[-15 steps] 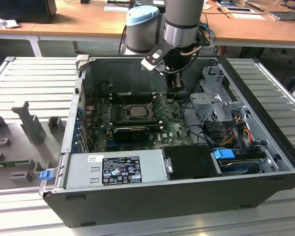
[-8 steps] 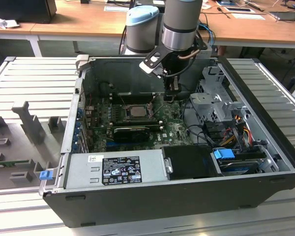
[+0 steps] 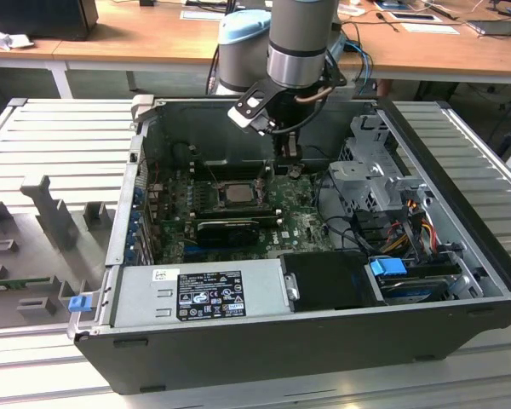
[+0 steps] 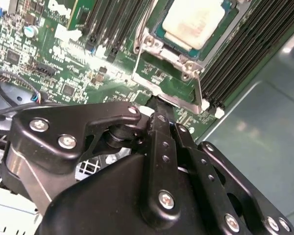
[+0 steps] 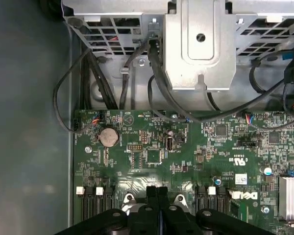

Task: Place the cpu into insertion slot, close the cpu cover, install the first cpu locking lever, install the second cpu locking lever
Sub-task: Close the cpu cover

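Observation:
The cpu (image 3: 237, 192) (image 4: 193, 22) lies flat in the insertion slot (image 3: 236, 203), its pale metal top facing up. The cpu cover (image 4: 170, 55), a silver frame, stands open beside it. A thin metal lever rod (image 4: 199, 90) runs along one side of the socket. My gripper (image 3: 288, 160) (image 4: 159, 116) (image 5: 157, 191) is shut with nothing visible between its fingers. It hangs low over the green motherboard (image 5: 152, 156), just off the socket's edge on the exterior view's right.
The open computer case (image 3: 238, 349) holds a grey power supply (image 3: 200, 294) at the front, a metal drive cage (image 3: 375, 175) (image 5: 201, 44) with cables (image 5: 95, 83) on the exterior view's right, black memory slots (image 4: 245, 44) and a long black card (image 3: 230, 228). Grey fixtures (image 3: 55, 213) stand on the slatted table.

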Available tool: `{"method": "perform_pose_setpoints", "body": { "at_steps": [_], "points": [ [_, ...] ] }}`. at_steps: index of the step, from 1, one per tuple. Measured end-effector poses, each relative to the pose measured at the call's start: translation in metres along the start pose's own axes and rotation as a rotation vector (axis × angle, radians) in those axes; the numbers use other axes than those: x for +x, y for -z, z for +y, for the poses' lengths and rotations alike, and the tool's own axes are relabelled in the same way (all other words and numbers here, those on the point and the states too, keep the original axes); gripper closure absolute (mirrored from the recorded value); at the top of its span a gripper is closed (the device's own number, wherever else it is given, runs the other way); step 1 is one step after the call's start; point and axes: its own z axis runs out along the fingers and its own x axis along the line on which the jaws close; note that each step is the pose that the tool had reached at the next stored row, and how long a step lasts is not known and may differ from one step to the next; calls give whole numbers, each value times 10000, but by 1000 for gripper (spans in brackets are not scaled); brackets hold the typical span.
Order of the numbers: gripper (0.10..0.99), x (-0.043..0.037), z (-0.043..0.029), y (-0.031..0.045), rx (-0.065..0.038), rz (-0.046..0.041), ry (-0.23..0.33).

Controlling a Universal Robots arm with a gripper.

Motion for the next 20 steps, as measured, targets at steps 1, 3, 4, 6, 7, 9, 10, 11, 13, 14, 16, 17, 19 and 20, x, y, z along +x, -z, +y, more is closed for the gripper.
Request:
{"method": "perform_pose_setpoints", "body": {
  "at_steps": [1, 3, 4, 6, 7, 9, 10, 11, 13, 14, 16, 17, 19, 20],
  "points": [
    [980, 0, -30, -2, 0, -1, -2],
    [980, 0, -75, -4, 0, -3, 1],
    [980, 0, -107, -7, 0, -2, 0],
    [980, 0, -219, -14, 1, -3, -1],
    [980, 0, -263, -21, -1, 1, 0],
    [980, -1, -301, -85, 0, -2, -1],
    [980, -2, -308, -105, 1, -2, 0],
    [980, -2, -319, -138, 1, -2, 1],
    [980, -3, -346, -181, 1, 13, 11],
    [980, -4, -362, -188, 2, 14, 12],
    [980, -4, -384, -195, 3, 14, 18],
    [980, -3, -429, -197, 3, 15, 18],
    [980, -3, -478, -196, 3, 16, 20],
    [980, -3, -496, -195, 3, 15, 20]
  ]
}}
